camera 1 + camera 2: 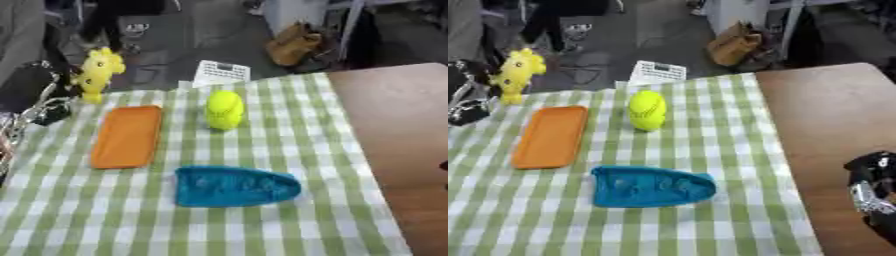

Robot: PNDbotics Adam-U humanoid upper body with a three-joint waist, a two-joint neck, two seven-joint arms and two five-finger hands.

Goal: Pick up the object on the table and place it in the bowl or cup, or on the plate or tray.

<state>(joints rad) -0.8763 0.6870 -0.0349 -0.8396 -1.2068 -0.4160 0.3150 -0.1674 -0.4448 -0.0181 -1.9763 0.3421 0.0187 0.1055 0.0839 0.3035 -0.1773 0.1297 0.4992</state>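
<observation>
While apart from yellow ball (pixel 224 109), orange tray (pixel 128 136) bare.

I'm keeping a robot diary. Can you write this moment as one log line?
left hand: holding yellow toy, far left | right hand: idle, lower right | orange tray: empty | yellow ball, blue mold: on cloth

The yellow ball (pixel 224 109) stands just right of the orange tray (pixel 128 136). The blue dish (pixel 233 186) lies in front. The brown table (pixel 398 120) on the right is bare.
</observation>
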